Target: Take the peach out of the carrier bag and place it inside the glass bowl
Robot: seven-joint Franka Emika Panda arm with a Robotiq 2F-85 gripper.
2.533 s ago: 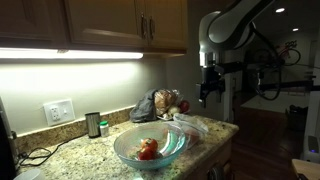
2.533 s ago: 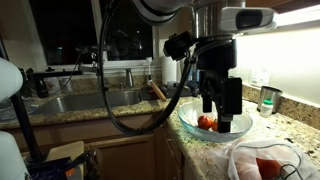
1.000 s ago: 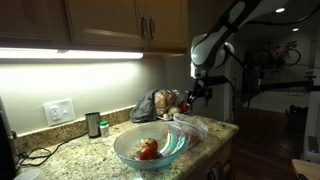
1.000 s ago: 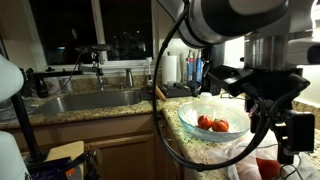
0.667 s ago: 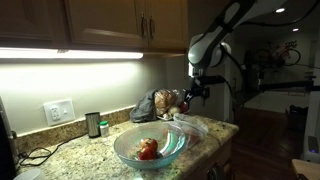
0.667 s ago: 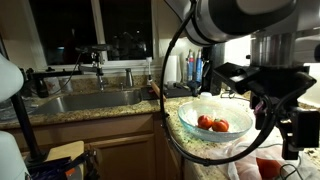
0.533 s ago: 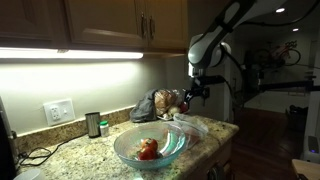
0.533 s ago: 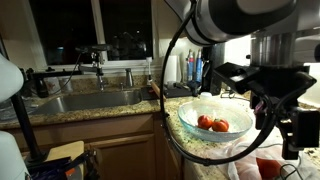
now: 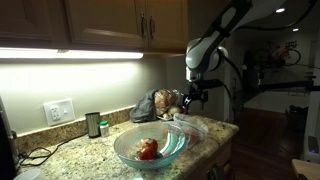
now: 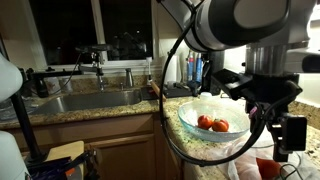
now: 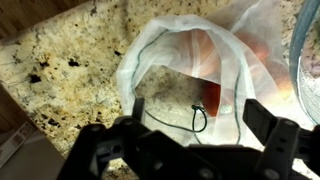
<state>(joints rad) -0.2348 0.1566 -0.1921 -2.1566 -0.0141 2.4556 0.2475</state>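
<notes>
The glass bowl (image 9: 150,148) (image 10: 215,118) stands on the granite counter, and its rim (image 11: 308,60) shows at the right edge of the wrist view. A round red-orange tomato (image 10: 205,122) (image 9: 148,150) lies inside it beside a second red fruit (image 10: 221,126). The dark grey-brown carrier bag (image 9: 148,105) slumps against the back wall. My gripper (image 9: 189,101) (image 10: 286,136) (image 11: 200,118) hangs open above a whitish translucent plastic bag (image 11: 200,60). Red-orange things show through the plastic. Nothing is between the fingers.
The plastic bag (image 9: 192,124) (image 10: 262,162) lies near the counter's end, close to the bowl. A small dark jar (image 9: 93,124) and a wall outlet with a cable (image 9: 58,111) are by the backsplash. A sink (image 10: 85,100) with faucet sits beyond the bowl.
The gripper has come lower and drifted a little toward the bags, staying open. The fruits in the bowl have not moved.
</notes>
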